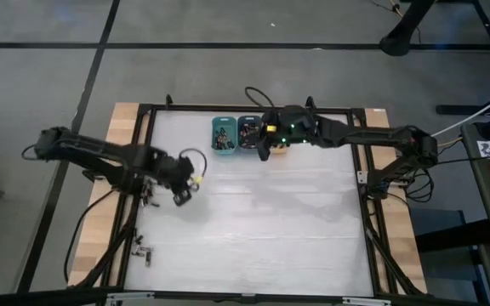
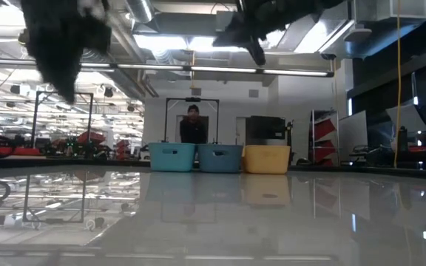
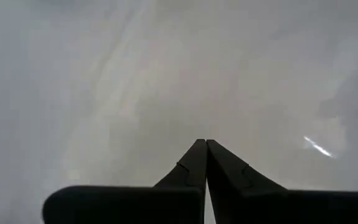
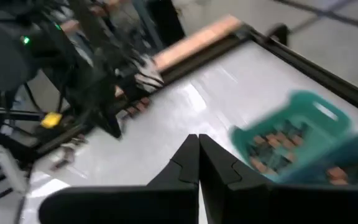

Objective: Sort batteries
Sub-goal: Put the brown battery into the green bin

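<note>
Loose batteries [image 1: 143, 252] lie at the worktop's [image 1: 253, 229] near-left edge; both grippers, left [image 1: 181, 197] and right [image 1: 265, 153], have jaws pressed together, empty. A careless sweep could roll cells off.

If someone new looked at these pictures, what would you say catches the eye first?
Probably the three small bins at the table's far edge: teal bin, blue bin and yellow bin, with the right gripper above them, jaws shut. The left gripper hangs over the table's left side, jaws shut too.
</note>
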{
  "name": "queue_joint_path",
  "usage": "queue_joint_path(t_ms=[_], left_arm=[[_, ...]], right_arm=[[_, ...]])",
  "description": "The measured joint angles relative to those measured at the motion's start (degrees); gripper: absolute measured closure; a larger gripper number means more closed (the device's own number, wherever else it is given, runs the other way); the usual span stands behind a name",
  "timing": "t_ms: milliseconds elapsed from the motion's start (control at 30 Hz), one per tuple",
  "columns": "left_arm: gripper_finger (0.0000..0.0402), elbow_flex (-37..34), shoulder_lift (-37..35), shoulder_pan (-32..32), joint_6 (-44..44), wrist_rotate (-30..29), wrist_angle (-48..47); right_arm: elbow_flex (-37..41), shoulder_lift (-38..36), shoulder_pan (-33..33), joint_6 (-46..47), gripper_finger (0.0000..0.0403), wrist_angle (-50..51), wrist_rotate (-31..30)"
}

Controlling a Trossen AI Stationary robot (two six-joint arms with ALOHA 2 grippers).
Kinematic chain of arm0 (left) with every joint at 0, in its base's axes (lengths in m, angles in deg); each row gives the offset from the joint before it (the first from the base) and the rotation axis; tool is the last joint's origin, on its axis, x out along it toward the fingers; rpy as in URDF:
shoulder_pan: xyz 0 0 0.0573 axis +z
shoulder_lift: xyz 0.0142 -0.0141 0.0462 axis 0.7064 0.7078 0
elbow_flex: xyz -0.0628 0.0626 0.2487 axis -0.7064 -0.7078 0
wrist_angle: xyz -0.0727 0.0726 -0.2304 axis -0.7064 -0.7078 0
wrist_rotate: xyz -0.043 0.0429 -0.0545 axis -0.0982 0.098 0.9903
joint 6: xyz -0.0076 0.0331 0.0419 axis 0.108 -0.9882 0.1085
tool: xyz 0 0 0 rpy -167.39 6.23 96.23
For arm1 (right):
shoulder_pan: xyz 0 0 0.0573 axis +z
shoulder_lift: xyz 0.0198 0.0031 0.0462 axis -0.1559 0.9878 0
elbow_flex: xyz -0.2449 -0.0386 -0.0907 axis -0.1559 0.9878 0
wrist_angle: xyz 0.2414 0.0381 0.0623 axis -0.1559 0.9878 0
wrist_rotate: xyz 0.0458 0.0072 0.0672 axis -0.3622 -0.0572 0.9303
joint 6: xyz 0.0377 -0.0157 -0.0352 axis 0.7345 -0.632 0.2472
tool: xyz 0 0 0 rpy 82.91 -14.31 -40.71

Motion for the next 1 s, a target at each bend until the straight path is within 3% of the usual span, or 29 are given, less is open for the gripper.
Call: queue_joint_path(t_ms=[133, 233, 500, 667, 1000], left_arm=[[0.0401, 0.0, 0.5, 6.3, 7.3, 9.7, -8.5], [0.0401, 0.0, 0.6, 7.0, 7.3, 10.3, -8.8], [0.0402, 0.0, 0.6, 8.8, 3.1, -3.9, 2.7], [0.0382, 0.0, 2.8, 14.9, -2.2, -15.6, 13.7], [0.0280, 0.0, 9.4, 29.6, -3.3, -15.5, 22.5]], right_arm=[[0.0, 0.0, -1.7, -1.1, 0.0403, 4.8, 0.2], [0.0, 0.1, -1.7, -3.3, 0.0403, 6.4, 0.0], [0.0, 0.2, -4.0, -6.2, 0.0403, 4.8, 0.2], [0.0, 0.2, -6.6, -7.5, 0.0403, 4.7, 3.5], [0.0, 0.2, -10.2, -13.5, 0.0403, 4.6, 10.7]])
